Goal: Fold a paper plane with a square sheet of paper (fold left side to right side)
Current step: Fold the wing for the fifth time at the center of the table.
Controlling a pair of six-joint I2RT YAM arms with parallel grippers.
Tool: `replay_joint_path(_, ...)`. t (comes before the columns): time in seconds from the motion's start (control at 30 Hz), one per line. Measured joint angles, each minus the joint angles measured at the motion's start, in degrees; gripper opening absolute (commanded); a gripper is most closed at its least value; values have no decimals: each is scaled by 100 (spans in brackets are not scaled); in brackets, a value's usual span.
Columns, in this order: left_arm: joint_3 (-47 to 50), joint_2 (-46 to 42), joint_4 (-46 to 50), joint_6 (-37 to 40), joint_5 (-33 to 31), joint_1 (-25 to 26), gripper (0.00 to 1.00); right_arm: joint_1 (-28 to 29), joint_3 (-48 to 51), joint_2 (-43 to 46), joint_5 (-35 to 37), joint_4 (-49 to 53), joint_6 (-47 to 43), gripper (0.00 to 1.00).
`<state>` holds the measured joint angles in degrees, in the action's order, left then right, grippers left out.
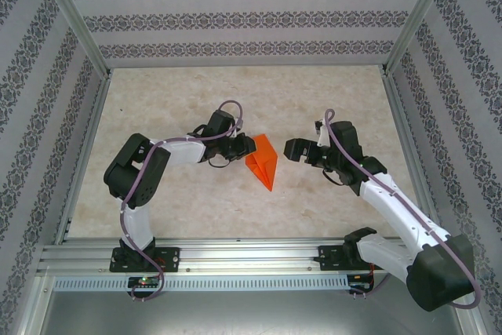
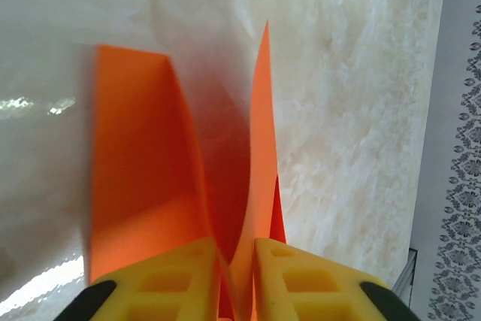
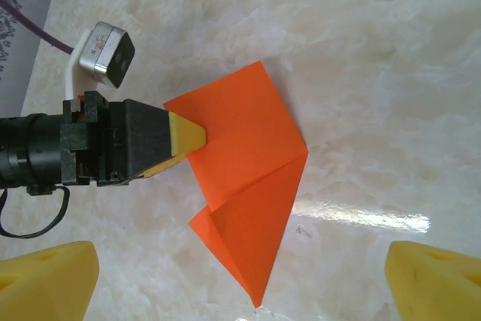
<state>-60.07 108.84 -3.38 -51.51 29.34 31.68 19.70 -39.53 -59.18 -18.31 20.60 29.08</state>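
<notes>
Mid-fold at the worktop's [image 1: 235, 100] middle, the left gripper [image 1: 238, 149] pinches the orange paper's [image 1: 263, 161] raised left flap while the right gripper [image 1: 294, 149] waits agape just beside it; next, that flap likely needs carrying rightward and pressing flat.

The bright orange folded paper sheet [image 2: 143, 178] dips between yellow fingers [image 2: 301, 280] of the left gripper [image 2: 234, 261], pinched edge hidden, perhaps creased; fingertips [image 3: 45, 280] of the right gripper [image 3: 240, 280] are cropped below.
</notes>
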Motion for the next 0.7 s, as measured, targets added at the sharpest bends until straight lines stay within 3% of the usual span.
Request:
replay_joint_path(0.13, 68, 0, -98, 140, 144, -44, 7, 0, 177, -83, -317, -389, 111, 97)
replay_joint_path(0.3, 334, 72, -442, 317, 645, -271, 4, 0, 254, -686, -835, -804, 258, 83)
replay_joint_path(0.7, 485, 229, -468, 1141, 1329, -621, 2, 227, 179, -2131, -1226, -1338, 216, 78)
